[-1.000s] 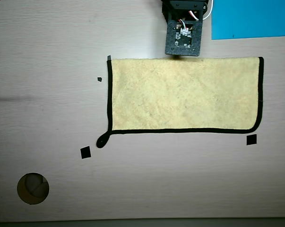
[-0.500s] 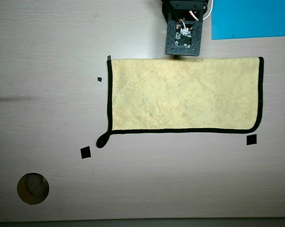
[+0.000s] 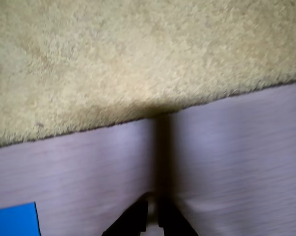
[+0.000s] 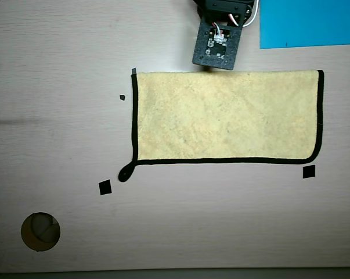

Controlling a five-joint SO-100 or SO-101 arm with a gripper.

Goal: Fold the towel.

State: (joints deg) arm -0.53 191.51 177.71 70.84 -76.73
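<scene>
The towel (image 4: 227, 116) lies flat on the table as a pale yellow fuzzy rectangle. Black trim runs along its left, near and right edges, and a small black loop (image 4: 125, 172) sits at its lower left corner. In the wrist view the towel (image 3: 138, 64) fills the upper half, its edge running across the middle. My gripper (image 3: 152, 219) is at the bottom edge of that view, over bare table just short of the towel's edge, with its dark fingers close together and nothing between them. In the overhead view the wrist's camera board (image 4: 217, 45) hides the fingertips at the towel's far edge.
A smooth bright blue sheet (image 4: 308, 23) lies at the far right, and its corner shows in the wrist view (image 3: 13, 221). Black tape squares (image 4: 105, 187) (image 4: 309, 171) mark the table near the towel's near corners. A round hole (image 4: 40, 231) is at the near left.
</scene>
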